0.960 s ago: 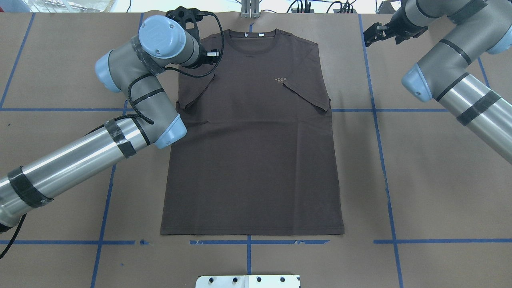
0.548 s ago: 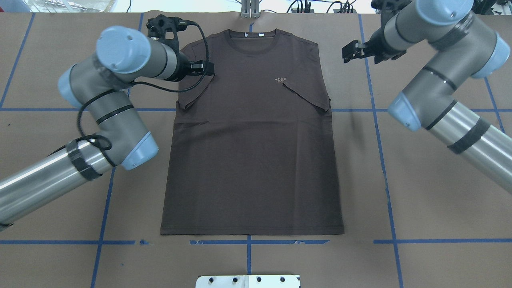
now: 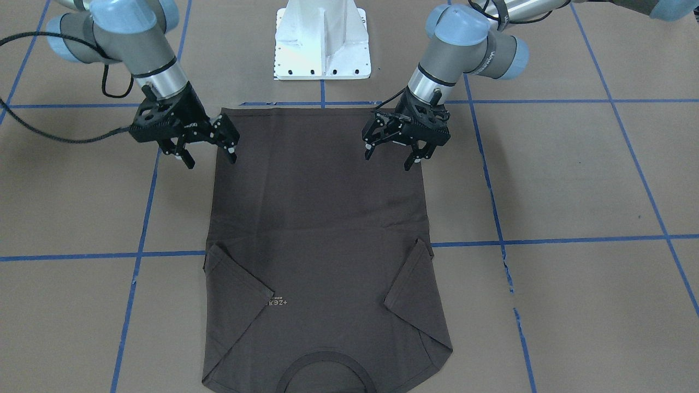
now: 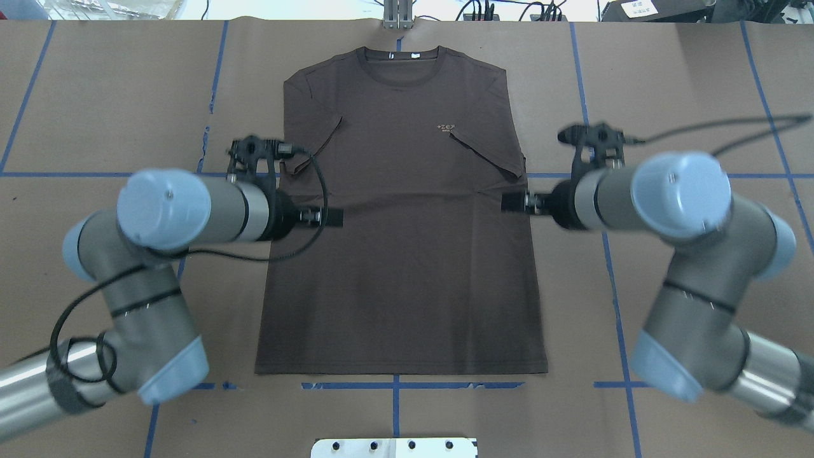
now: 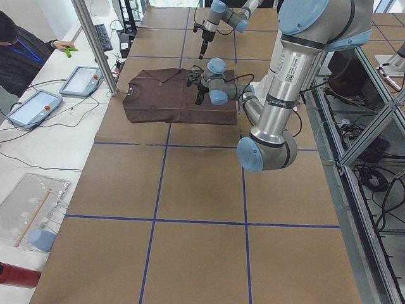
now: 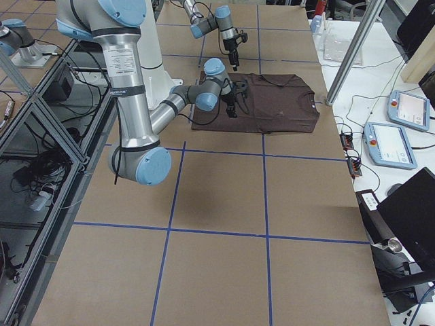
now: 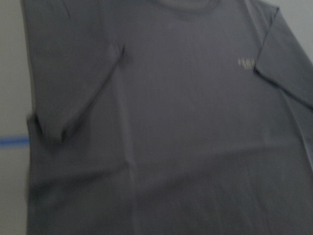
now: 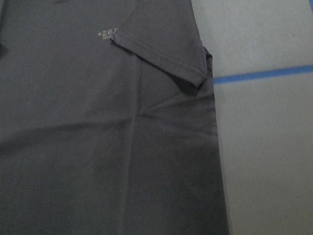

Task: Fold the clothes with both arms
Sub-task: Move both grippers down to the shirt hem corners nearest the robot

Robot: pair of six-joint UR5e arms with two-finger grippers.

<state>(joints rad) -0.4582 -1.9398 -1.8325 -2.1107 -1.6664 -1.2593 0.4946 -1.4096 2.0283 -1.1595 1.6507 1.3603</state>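
The dark brown T-shirt (image 4: pixel 400 254) lies flat on the brown table cover, collar at the far end and both short sleeves folded inward over the chest. My left gripper (image 3: pixel 392 159) hangs open and empty over the shirt's left side edge, seen from above as my left gripper (image 4: pixel 325 217). My right gripper (image 3: pixel 212 160) is open and empty over the opposite edge; from above my right gripper (image 4: pixel 514 203) shows at mid length. Neither touches the cloth. The left wrist view shows the shirt (image 7: pixel 171 127) blurred, and the right wrist view shows the shirt (image 8: pixel 98 147) with a folded sleeve; no fingers appear in either.
The white pedestal base (image 3: pixel 322 43) stands just beyond the hem on the robot's side. Blue tape lines (image 4: pixel 598 191) grid the table cover. A metal post (image 4: pixel 397 16) rises at the far edge near the collar. A person (image 5: pixel 19 44) and control tablets (image 5: pixel 31 107) are at a side bench.
Both arms have swung back from the collar end toward the robot. Their grippers now hang over the shirt's mid side edges. The shirt has not moved.
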